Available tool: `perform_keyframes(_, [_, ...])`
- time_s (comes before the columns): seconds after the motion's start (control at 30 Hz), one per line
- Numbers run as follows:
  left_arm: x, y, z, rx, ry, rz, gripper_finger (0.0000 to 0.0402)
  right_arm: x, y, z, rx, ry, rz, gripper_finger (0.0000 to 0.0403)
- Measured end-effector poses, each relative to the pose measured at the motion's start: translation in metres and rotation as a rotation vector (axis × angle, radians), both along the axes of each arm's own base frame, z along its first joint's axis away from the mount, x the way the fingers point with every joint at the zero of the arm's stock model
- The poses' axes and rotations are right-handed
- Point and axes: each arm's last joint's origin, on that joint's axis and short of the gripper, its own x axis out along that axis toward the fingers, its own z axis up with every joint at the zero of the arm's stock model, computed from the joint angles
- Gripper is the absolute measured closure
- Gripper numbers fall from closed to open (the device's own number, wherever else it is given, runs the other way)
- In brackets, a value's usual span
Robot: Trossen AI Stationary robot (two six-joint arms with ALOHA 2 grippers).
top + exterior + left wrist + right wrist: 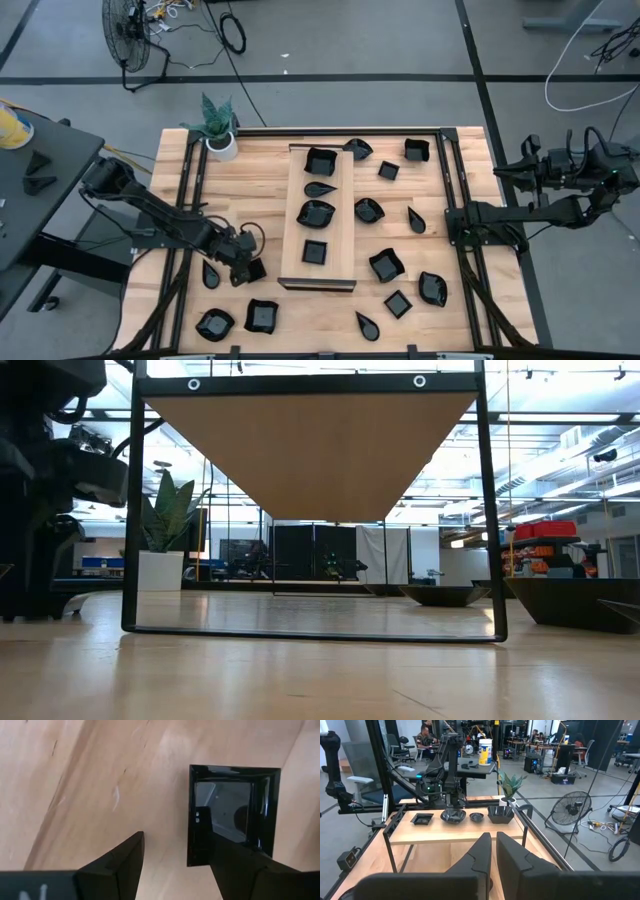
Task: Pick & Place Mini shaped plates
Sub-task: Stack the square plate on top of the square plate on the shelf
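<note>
Many mini shaped plates, small glossy black dishes, lie on the wooden table (pixel 180 300). Several more rest on a raised pale board (pixel 340 215) in the middle. My left gripper (pixel 250 268) points steeply down, open, over a square plate (pixel 232 815) at the table's near left. One finger (pixel 125 865) stands beside the plate over bare wood. The other finger (pixel 235 865) stands over the plate's hollow, so one rim (pixel 191 820) lies between them. My right gripper (pixel 494 851) waits high at the table's right edge, shut with nothing in it. My left gripper comes at the square plate from above with one side rim (pixel 191 845) between its open fingers. The plate lies flat on the table. Whether either finger touches it, I cannot tell.
A teardrop plate (pixel 211 274) lies just left of my left gripper. Two more dishes (pixel 215 323) (pixel 262 316) lie nearer the front edge. The board's black frame leg (pixel 318 285) stands to the right. A potted plant (pixel 218 125) stands at the far left corner.
</note>
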Motion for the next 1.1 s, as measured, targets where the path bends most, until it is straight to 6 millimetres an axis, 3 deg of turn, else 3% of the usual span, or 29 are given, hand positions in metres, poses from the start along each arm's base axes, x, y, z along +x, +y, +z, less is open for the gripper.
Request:
perform_keyframes(0.23, [0.0005, -0.0003, 0.0000, 0.000, -0.001, -0.002, 0.0198, 0.0000, 0.0000, 0.0000, 0.000, 0.000, 0.000, 0.0369])
perform_keyframes(1.1, [0.0013, -0.0022, 0.0000, -0.043, 0.005, -0.018, 0.0383, 0.0000, 0.0000, 0.0000, 0.000, 0.000, 0.000, 0.0369])
